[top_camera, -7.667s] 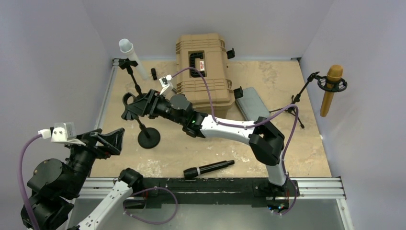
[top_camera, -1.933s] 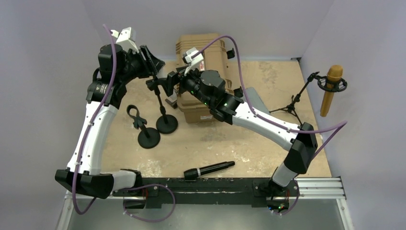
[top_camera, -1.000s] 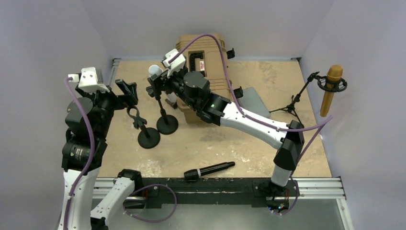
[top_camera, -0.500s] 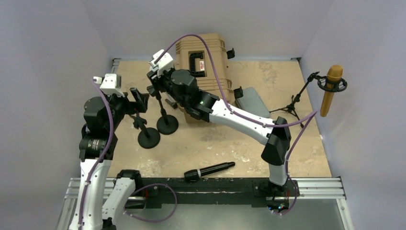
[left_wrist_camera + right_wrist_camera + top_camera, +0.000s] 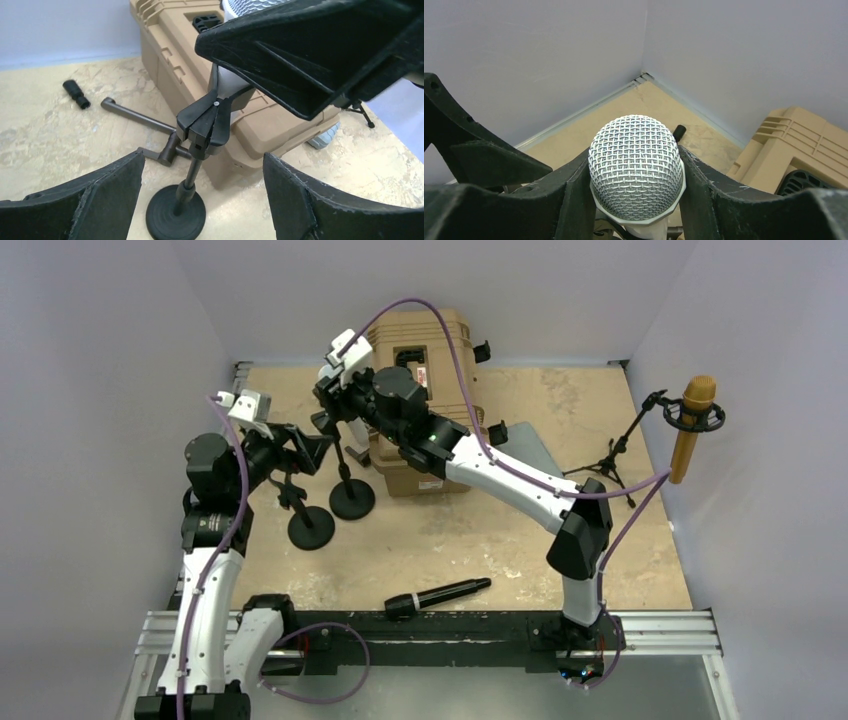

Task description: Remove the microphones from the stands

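— Status on the pull?
— White-bodied microphone with the silver mesh head (image 5: pixel 636 172) sits in the black spring clip (image 5: pixel 204 122) of the black round-based stand (image 5: pixel 175 220), just beside the tan hard case (image 5: pixel 165 55). The right gripper (image 5: pixel 636 200) is clamped on it at the head, a finger against each side.
— And the left gripper (image 5: pixel 202 185)?
— Spread wide, one finger on either side of the stand's pole, touching nothing.
— Then I'd close the left on the pole below the clip first, so the base keeps to the desk (image 5: pixel 50 130).
— Agreed. After that, draw the microphone out along its own axis, away from the clip's mouth. A sideways twist could tip the stand into the second black stand (image 5: pixel 310 528) beside it.
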Motion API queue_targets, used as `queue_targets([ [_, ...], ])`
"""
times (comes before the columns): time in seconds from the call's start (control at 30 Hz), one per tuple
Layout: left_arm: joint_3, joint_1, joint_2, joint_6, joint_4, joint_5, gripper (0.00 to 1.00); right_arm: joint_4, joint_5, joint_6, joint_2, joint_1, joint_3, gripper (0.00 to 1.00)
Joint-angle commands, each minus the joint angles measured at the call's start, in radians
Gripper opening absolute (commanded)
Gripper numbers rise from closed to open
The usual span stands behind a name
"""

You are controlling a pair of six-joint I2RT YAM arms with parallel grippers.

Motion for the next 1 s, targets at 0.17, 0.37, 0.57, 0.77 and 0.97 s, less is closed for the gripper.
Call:
queue_targets([
  [0.17, 0.073, -0.069, 0.194, 0.236, 0.101, 0.126, 0.80, -0.015, -0.202, 0.048, -0.011, -0.079, 0.069, 0.00],
  [0.37, 0.043, -0.112, 0.209, 0.238, 0.270, 0.079, 0.71, -0.007, -0.238, 0.072, -0.007, -0.086, 0.057, 0.00],
  [0.57, 0.027, -0.133, 0.209, 0.283, 0.266, 0.028, 0.61, -0.012, -0.243, 0.073, -0.002, -0.086, 0.071, 0.00],
  [0.77, 0.035, -0.133, 0.213, 0.327, 0.231, 0.041, 0.47, -0.014, -0.245, 0.076, 0.008, -0.086, 0.081, 0.00],
  [0.97, 0.098, -0.133, 0.232, 0.410, 0.050, 0.064, 0.00, -0.011, -0.231, 0.076, 0.014, -0.086, 0.089, 0.00],
])
